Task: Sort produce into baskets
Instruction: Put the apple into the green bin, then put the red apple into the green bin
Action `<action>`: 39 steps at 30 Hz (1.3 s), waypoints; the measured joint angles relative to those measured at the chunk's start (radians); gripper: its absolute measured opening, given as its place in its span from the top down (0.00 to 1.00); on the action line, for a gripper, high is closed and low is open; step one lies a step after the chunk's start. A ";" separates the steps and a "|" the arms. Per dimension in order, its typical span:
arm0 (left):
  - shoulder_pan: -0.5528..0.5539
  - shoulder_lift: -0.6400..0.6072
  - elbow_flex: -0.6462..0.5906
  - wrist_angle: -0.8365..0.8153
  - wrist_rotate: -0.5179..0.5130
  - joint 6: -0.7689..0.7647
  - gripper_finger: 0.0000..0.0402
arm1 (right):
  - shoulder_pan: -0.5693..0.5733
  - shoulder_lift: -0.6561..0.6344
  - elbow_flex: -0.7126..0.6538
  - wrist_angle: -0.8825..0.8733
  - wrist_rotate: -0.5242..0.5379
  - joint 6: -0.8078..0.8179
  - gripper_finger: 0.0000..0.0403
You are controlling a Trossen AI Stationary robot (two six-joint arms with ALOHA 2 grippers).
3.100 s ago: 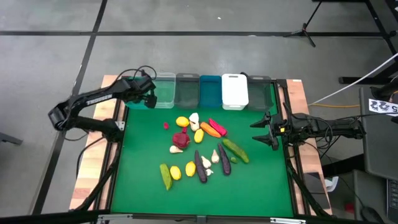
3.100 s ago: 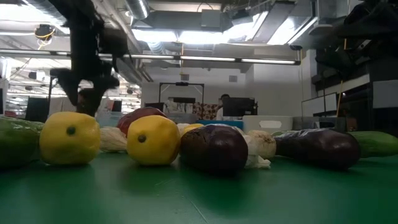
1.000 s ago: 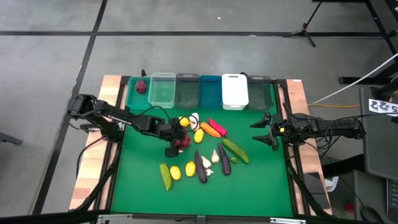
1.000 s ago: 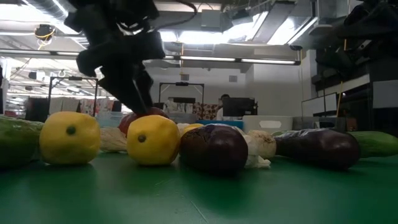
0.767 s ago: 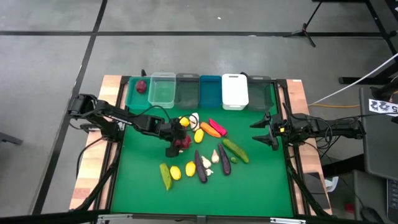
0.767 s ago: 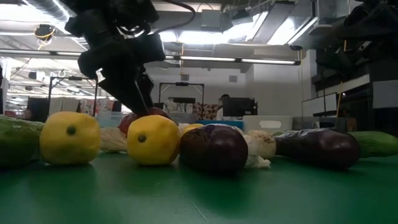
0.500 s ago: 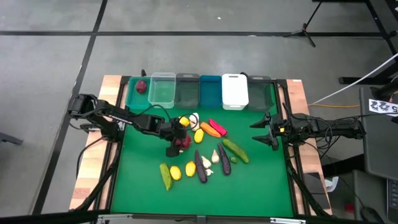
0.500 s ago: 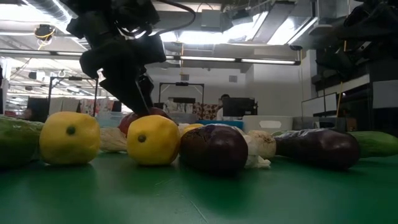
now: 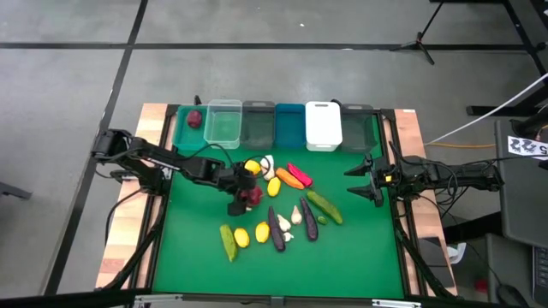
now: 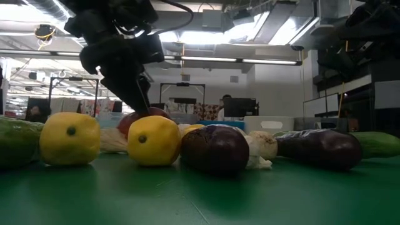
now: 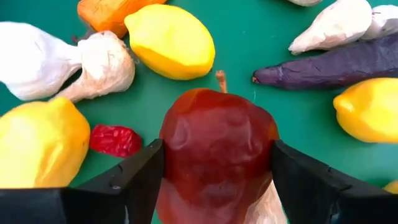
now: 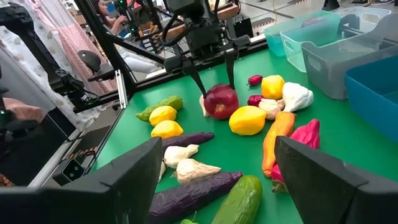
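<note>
Mixed produce lies in a pile on the green mat. My left gripper (image 9: 247, 190) reaches in from the table's left and is shut on a dark red apple (image 11: 214, 146), also seen in the right wrist view (image 12: 221, 101). The apple sits on the mat next to a garlic (image 12: 203, 106). Six baskets line the far edge, from teal (image 9: 183, 135) to dark green (image 9: 360, 128). Another dark red piece lies in the teal one. My right gripper (image 9: 360, 181) waits open at the table's right edge. My left gripper pinches the apple between its two fingers, one on each of its opposite sides (image 11: 169, 155), about where it is widest. The fingers (image 12: 199, 84) slant down from above, coming from the table's left side. The apple rests on the mat, its stem (image 11: 219, 79) pointing away from the gripper.
Close around the apple lie lemons (image 11: 171, 40), garlic (image 11: 99, 68), a small red piece (image 11: 115, 140) and an eggplant (image 11: 336, 65). Carrot, red pepper (image 9: 300, 174), cucumbers (image 9: 324, 205) and more lemons spread toward the near right. Bare mat lies at the near edge (image 9: 282, 274).
My left gripper has moved from over the teal basket down to the apple in the pile, with a large turn. The produce around it has not moved.
</note>
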 joint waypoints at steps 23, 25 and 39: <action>0.000 -0.235 0.000 -0.156 -0.335 -0.228 0.40 | 0.000 0.000 0.000 0.000 0.000 0.000 0.23; 0.000 -0.260 0.001 -0.173 -0.362 -0.261 0.40 | 0.000 0.000 0.000 0.000 0.000 0.000 0.23; -0.023 -0.370 0.003 -0.206 -0.311 -0.328 0.45 | 0.000 0.000 0.000 -0.001 0.000 0.000 0.23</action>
